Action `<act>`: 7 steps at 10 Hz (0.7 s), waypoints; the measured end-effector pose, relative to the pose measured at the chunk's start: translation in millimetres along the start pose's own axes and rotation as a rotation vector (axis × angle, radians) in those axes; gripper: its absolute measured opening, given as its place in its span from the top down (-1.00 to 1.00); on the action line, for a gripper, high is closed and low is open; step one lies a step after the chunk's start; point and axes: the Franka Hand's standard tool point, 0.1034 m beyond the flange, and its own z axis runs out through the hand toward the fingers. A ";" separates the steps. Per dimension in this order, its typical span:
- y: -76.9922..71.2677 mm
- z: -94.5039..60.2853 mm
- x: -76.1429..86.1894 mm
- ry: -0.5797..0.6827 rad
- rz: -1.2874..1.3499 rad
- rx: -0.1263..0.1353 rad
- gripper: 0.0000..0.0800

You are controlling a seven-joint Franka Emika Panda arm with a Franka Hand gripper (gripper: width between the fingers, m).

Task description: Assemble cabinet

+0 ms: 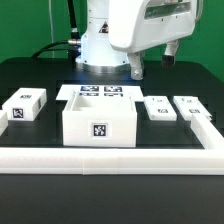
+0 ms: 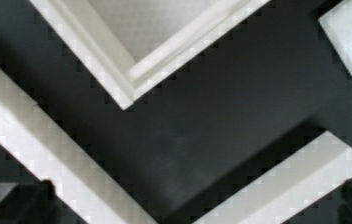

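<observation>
Exterior, cabinet [image 1: 99, 122]: mid-desk [image 1: 40, 135], open side up, tagged face toward the camera, long axis across the view, just behind the border rail [image 1: 100, 160].
Exterior, hand [image 1: 152, 58]: above and behind the cabinet, nothing visibly held; fully open.
Exterior, markings: black-and-white tags on cabinet, marker board [image 1: 97, 93] and drawer blocks [image 1: 25, 105]; patterns too small to read.
Wrist, cabinet [image 2: 155, 60]: one corner only, rest cut off.
Wrist, hand: dark blur at the edge, unclear.

No words or numbers to read, folks, just black-and-white square tags [image 1: 99, 129], one on the large white plastic cabinet box [image 1: 78, 130] at frame centre.
</observation>
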 end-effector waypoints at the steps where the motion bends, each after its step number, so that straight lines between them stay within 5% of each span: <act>1: -0.9 0.6 -2.3 0.011 -0.049 -0.015 -1.00; 7: 8.1 0.8 -22.7 -0.006 -0.289 -0.017 -1.00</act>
